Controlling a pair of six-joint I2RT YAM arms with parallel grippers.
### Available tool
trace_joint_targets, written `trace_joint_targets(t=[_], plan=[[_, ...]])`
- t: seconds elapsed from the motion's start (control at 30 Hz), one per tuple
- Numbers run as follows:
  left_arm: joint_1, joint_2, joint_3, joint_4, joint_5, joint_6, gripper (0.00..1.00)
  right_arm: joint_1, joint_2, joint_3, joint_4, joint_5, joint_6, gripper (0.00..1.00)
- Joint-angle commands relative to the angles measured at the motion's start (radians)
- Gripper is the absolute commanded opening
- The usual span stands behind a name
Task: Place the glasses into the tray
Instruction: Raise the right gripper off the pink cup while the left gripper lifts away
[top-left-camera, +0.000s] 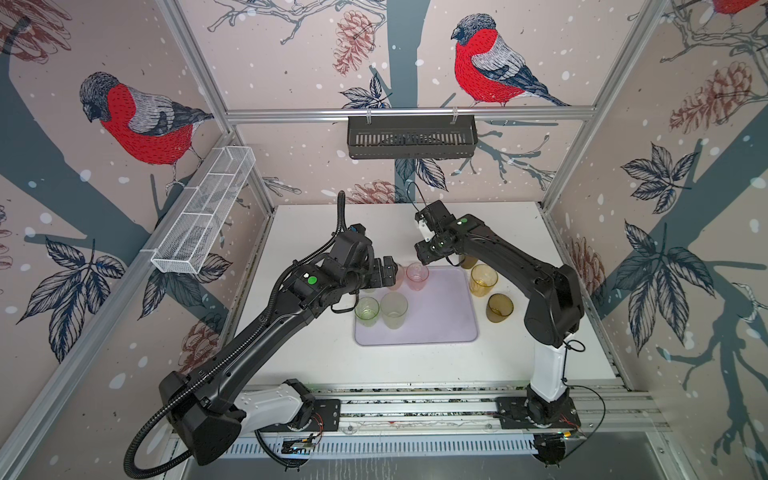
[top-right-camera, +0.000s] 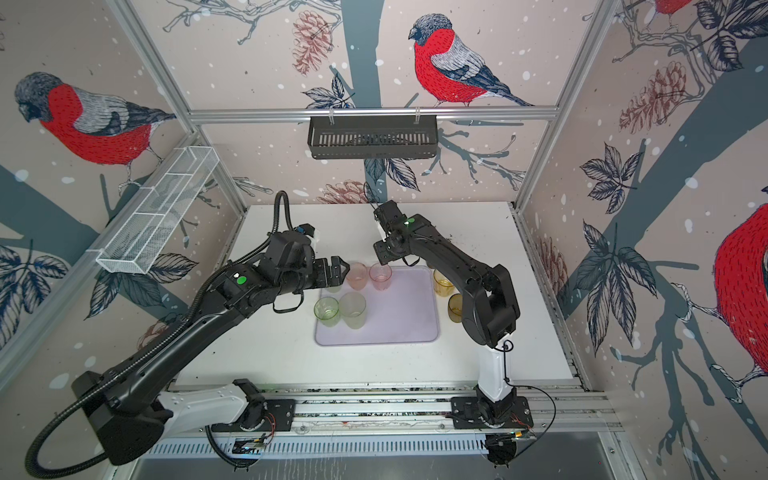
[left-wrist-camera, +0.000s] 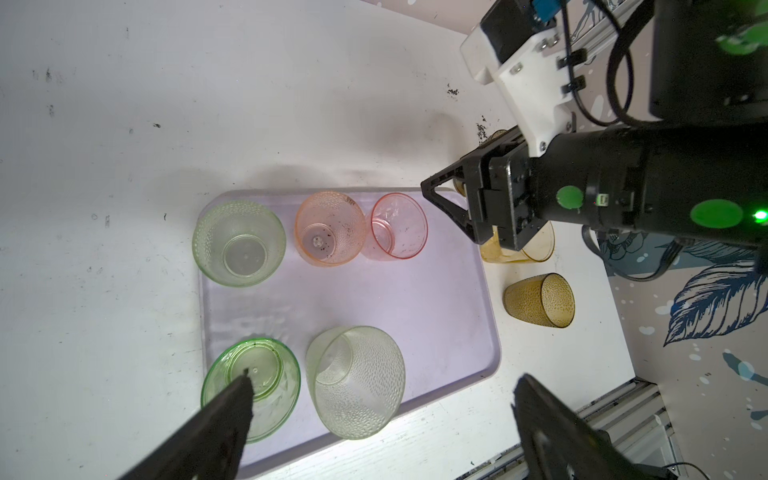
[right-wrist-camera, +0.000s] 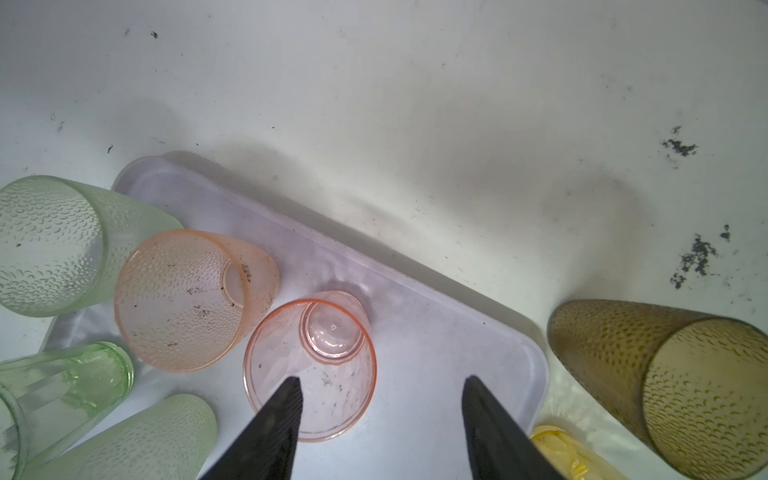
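Room: a white table (top-left-camera: 316, 357) in an aluminium-framed cell, with walls papered in red-breasted birds and pine cones.
Front rail: both my arm bases sit on the rail (top-left-camera: 415, 409), nearest the camera.
Tray: the lavender tray (top-left-camera: 440, 320) lies flat mid-table between my two arms.
Near row: the ribbed green glass (top-left-camera: 367, 311) and the tall frosted green glass (top-left-camera: 394, 309) stand upright just beside each other in the tray's near-left part.
Near right: the near dark amber glass (top-left-camera: 499, 307) stands on the table just outside the tray's right rim.
Left gripper: my left gripper (top-left-camera: 388, 272) hangs over the tray's left side with its jaws spread wide and nothing between them. In the left wrist view one finger crosses in front of the ribbed green glass.
Yellow-amber: the yellow-amber glass (top-left-camera: 483, 280) stands on the table beside the right rim, partly under my right arm.
Far row: the far green glass (left-wrist-camera: 239, 243), the peach dimpled glass (left-wrist-camera: 328, 227) and the smooth pink glass (left-wrist-camera: 399, 226) stand in a line along the far rim, all inside the tray.
Right gripper: my right gripper (right-wrist-camera: 380, 382) hovers at the tray's far edge by the smooth pink glass, jaws parted and gripping nothing. In the right wrist view one fingertip overlaps the glass's rim, though I cannot tell if it touches; the other is over bare tray floor.
Far corner: the far dark amber glass (right-wrist-camera: 665, 382) stands on the table just beyond the tray's far-right corner.
Tally: five glasses in the tray, three on the table.
Walls: a white wire basket (top-left-camera: 203, 212) on the left wall and a black slotted basket (top-left-camera: 411, 137) on the back rail.
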Motion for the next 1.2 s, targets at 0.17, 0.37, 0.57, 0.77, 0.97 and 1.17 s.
trace_joint_targets(t=[0.17, 0.37, 0.57, 0.77, 0.97, 1.17], plan=[[0.002, -0.031, -0.016, -0.004, 0.018, 0.017, 0.97, 0.006, -0.068, -0.039, 0.031, 0.036, 0.067, 0.72], [0.002, -0.066, -0.036, -0.021, 0.018, 0.016, 0.97, 0.006, -0.116, -0.054, 0.032, 0.051, 0.103, 0.75], [0.001, -0.12, -0.088, -0.01, 0.04, 0.012, 0.97, 0.012, -0.166, -0.053, -0.021, 0.096, 0.151, 0.79], [0.001, -0.173, -0.116, -0.012, 0.068, 0.023, 0.97, 0.035, -0.235, -0.105, -0.043, 0.131, 0.225, 0.82], [0.001, -0.192, -0.105, -0.061, 0.071, 0.025, 0.98, 0.044, -0.283, -0.136, -0.032, 0.113, 0.265, 0.83], [-0.001, -0.172, -0.092, -0.07, 0.056, -0.018, 0.98, 0.037, -0.321, -0.166, 0.001, 0.09, 0.214, 0.84]])
